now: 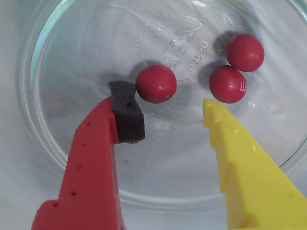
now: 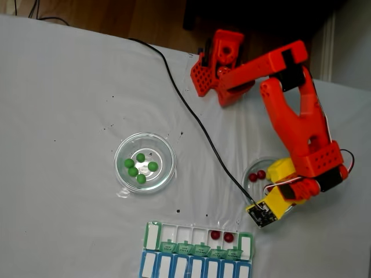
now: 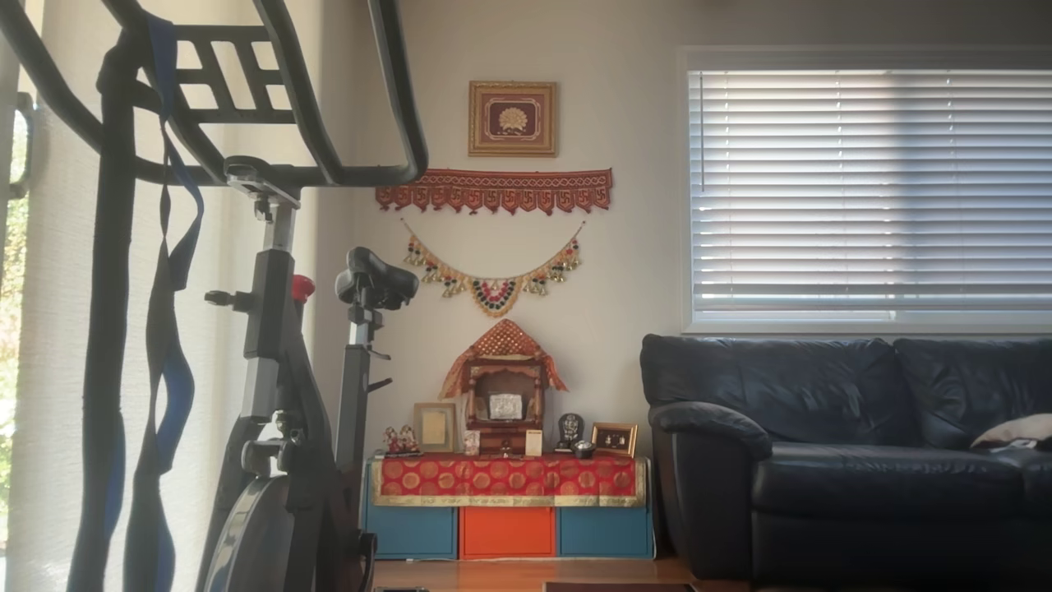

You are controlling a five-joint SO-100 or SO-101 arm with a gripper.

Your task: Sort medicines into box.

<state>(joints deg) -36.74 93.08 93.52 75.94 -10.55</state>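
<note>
Hovering gripper [image 1: 165,108] spread over three red pills [image 1: 156,84]; organizer [image 2: 197,250] long axis horizontal.

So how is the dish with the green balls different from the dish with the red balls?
The green dish holds five green pills, while the red dish shows three red pills in the wrist view. The green dish sits alone in the open, but the red dish has the open claw reaching into it. The green dish shows whole in the fixed view; the arm partly covers the red dish. Both are clear round glass.
</note>
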